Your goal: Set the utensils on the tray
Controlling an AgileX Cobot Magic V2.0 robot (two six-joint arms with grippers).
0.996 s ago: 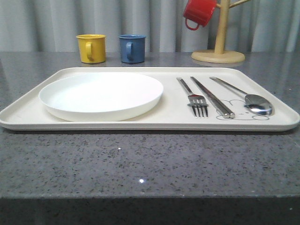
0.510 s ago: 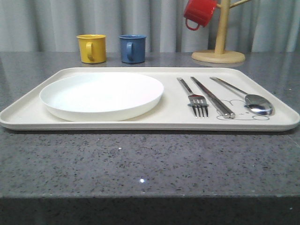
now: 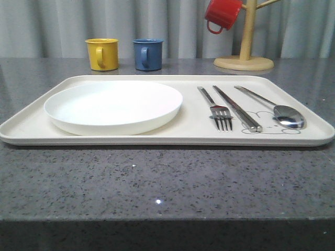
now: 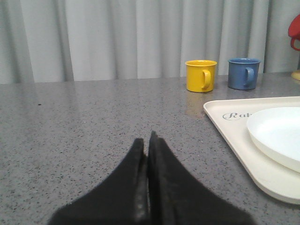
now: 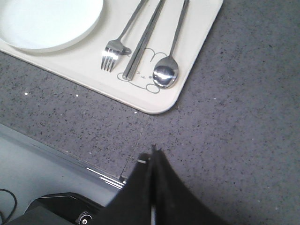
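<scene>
Bench [image 3: 167,178] of speckled grey stone carries the cream tray [image 3: 31,128], holding the white plate [image 3: 113,106] beside fork [image 3: 217,110], chopstick pair [image 3: 238,109] and spoon [image 3: 282,112]. Both claws sit pressed together, empty — left claw [image 4: 146,145] just off the tray's plate end, right claw [image 5: 153,154] near its spoon corner. Behind stand yellow mug [image 3: 102,53], blue mug [image 3: 147,54] and red mug [image 3: 222,14] — nothing between.

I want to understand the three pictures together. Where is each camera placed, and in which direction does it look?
Front view: low at the table edge, looking forward over the tray to the mugs and curtain.
Left wrist view: low over the table, beside the tray; closed left gripper shows.
Right wrist view: high, looking down at the tray corner; closed right gripper shows.
Shared: all see the plate; front and right wrist see the fork and spoon.
</scene>
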